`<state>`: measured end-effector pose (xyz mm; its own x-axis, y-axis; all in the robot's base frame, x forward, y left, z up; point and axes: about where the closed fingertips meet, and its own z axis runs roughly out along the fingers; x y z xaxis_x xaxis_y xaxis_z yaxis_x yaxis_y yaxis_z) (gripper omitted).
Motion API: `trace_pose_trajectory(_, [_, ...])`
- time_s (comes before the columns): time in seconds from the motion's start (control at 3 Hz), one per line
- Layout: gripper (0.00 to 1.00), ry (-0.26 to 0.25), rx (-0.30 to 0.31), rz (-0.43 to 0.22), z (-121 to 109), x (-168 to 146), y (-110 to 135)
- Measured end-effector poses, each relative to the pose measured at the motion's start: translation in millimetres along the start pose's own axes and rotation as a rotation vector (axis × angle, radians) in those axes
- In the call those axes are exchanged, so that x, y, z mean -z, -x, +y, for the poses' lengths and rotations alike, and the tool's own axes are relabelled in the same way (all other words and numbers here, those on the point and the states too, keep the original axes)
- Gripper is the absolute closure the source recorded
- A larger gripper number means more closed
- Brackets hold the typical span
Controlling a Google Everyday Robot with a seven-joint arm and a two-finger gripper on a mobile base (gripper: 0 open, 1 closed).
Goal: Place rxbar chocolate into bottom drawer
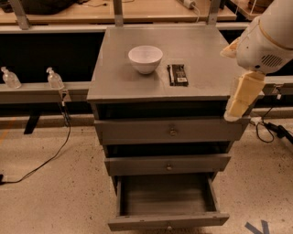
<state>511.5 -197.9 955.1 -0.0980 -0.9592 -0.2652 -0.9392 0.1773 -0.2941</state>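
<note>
The rxbar chocolate [177,74] is a flat black bar with a white label patch. It lies on the grey cabinet top [201,50], just right of the white bowl [145,58]. The bottom drawer [168,221] is pulled out, and its plain grey interior holds nothing. My gripper [240,97] hangs cream-coloured below the white arm [270,41] at the cabinet's right front corner. It is to the right of the bar, apart from it, and holds nothing that I can see.
The two upper drawers [173,131] are pulled out a little. Two clear bottles [55,78] stand on a rail at the left. Cables [50,157] run over the floor at the left and at the right [270,128]. A wooden bench [91,11] stands behind the cabinet.
</note>
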Motion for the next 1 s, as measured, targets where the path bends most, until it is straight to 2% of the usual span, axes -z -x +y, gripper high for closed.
trace_pose_trajectory(0.33, [0.00,0.026,-0.024,-0.081,-65,-48,16])
trace_pose_trajectory(0.67, [0.00,0.078,-0.067,-0.134,-105,-85,20])
trace_pose_trajectory(1.0, [0.00,0.129,-0.105,-0.198,-146,-131,43])
